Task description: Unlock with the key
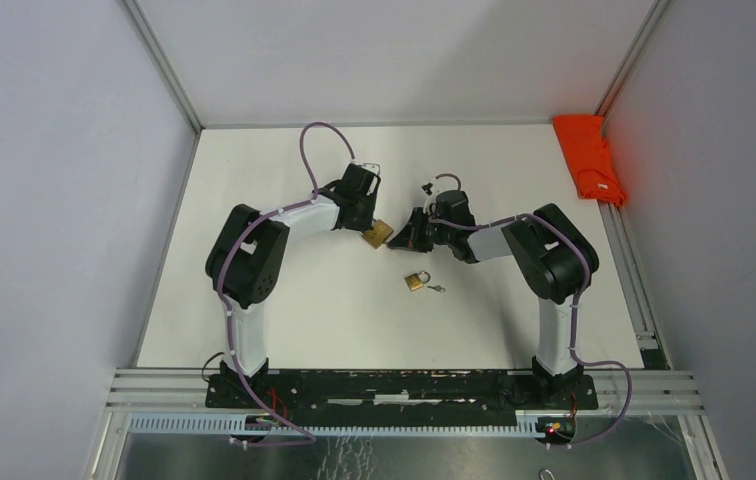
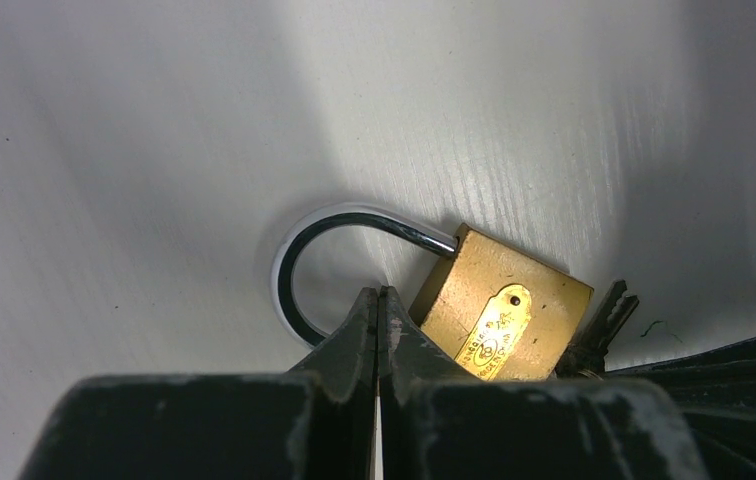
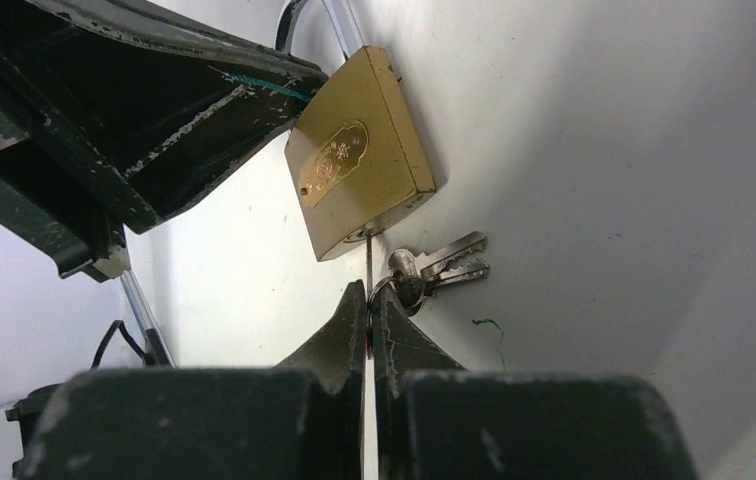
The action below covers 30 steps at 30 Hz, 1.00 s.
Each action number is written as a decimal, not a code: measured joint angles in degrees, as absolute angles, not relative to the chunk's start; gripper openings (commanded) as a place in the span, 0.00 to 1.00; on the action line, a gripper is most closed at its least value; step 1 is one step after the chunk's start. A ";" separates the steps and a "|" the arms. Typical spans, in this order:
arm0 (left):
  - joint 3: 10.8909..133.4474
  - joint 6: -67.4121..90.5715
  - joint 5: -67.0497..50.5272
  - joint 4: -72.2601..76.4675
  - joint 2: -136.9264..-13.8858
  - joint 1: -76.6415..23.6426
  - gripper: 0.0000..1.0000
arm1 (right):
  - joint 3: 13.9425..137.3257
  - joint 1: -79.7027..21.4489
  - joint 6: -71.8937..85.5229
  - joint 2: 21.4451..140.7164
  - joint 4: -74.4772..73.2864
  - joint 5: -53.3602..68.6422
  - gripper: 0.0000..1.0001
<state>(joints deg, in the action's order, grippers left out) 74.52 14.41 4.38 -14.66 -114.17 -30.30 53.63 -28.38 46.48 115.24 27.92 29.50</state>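
A brass padlock lies on the white table between my two grippers. In the left wrist view its body sits just right of my left gripper. That gripper is shut with nothing between the tips, which rest inside the loop of the steel shackle. The shackle's near end is hidden behind a finger. My right gripper is shut on the key, whose blade stands edge-on in the keyhole at the bottom of the padlock. Spare keys hang from its ring.
A second, smaller brass padlock with a small key beside it lies nearer the arm bases. An orange cloth lies at the far right edge. Grey walls enclose the table on three sides.
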 measured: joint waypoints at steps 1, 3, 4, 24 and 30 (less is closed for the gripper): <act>74.48 14.41 4.38 -14.63 -114.15 -30.30 0.02 | 53.63 -28.38 46.61 115.24 27.92 29.34 0.00; 74.32 14.41 4.36 -14.48 -114.08 -30.30 0.02 | 53.63 -28.38 47.18 115.24 27.90 28.69 0.00; 74.22 14.41 4.36 -14.39 -114.04 -30.30 0.02 | 53.58 -28.38 47.40 115.24 27.92 28.45 0.00; 73.28 14.41 4.12 -13.54 -113.51 -30.37 0.02 | 48.29 -28.40 53.67 115.24 37.91 25.67 0.00; 73.28 14.41 4.12 -13.54 -113.51 -30.37 0.02 | 47.09 -28.38 53.78 114.80 39.44 25.52 0.00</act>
<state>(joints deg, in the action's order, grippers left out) 73.28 14.41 4.12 -13.54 -113.51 -30.37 47.09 -28.38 53.78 114.80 39.44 25.52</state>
